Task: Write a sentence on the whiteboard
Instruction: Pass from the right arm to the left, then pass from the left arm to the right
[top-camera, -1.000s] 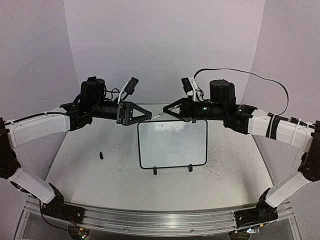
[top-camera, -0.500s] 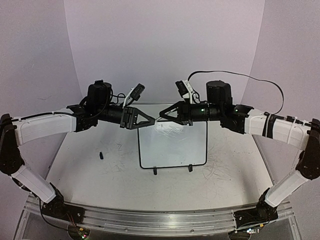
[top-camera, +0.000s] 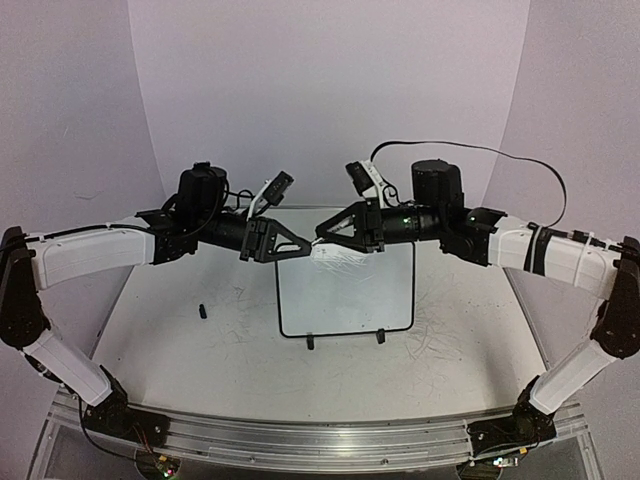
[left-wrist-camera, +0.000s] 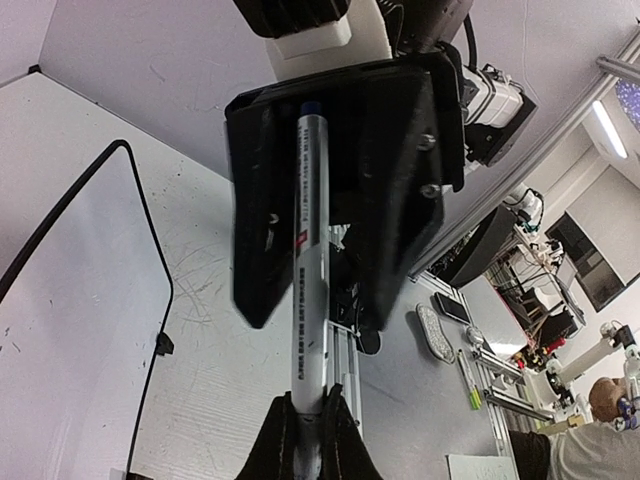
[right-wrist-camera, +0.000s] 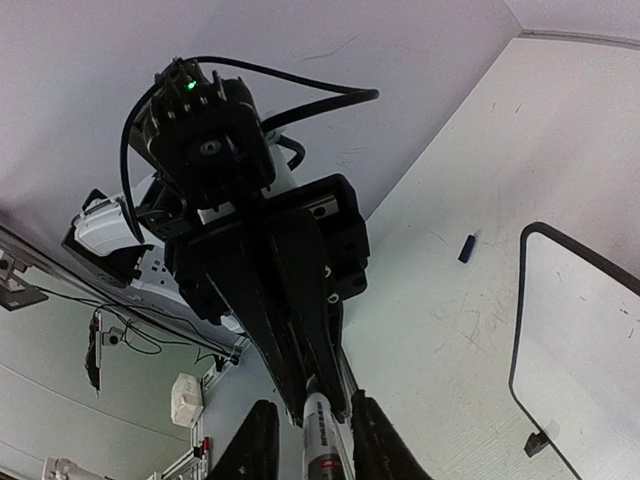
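Above the small black-framed whiteboard (top-camera: 345, 290) on the tabletop (top-camera: 180, 350), only the left gripper's jaws pinch one grey marker (left-wrist-camera: 311, 250); the left gripper (top-camera: 300, 243) releasing mistimed could drop it

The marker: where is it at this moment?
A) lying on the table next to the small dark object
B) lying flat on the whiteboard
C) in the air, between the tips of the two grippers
C: the marker runs between the left gripper and the right gripper, which meet above the whiteboard.
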